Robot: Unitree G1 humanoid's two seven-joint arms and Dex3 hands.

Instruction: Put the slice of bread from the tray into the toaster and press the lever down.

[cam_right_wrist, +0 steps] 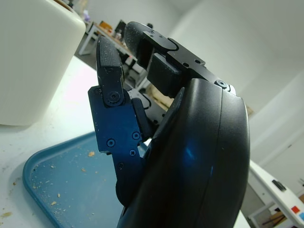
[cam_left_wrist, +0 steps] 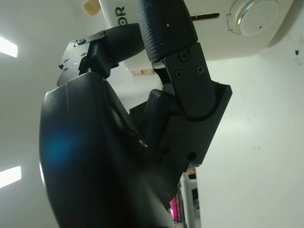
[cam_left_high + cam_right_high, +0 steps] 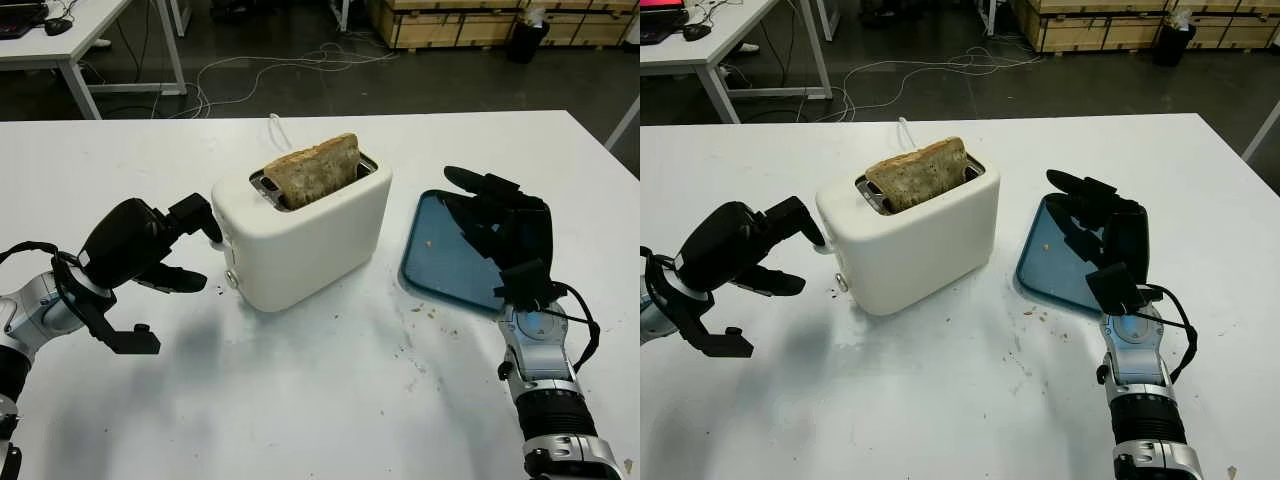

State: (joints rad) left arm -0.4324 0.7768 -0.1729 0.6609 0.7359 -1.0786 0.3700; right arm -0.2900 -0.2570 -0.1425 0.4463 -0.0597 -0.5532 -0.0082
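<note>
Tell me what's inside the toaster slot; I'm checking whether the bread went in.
A slice of bread stands in the slot of the toaster, its upper half sticking out. Its lower part is hidden inside. The left hand is at the lever end; the right hand, open, is over the tray.

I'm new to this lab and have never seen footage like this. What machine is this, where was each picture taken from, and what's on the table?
This is a humanoid robot with two arms, each ending in a black three-finger hand. Two pictures come from cameras in its head, looking down at a white table; the other two come from cameras at its wrists, close to each hand. On the table stands a white toaster with a slice of bread sticking out of its slot, and beside it a blue tray with crumbs. The left hand is at the toaster's lever end, fingers curled, holding nothing. The right hand is open above the tray.
</note>
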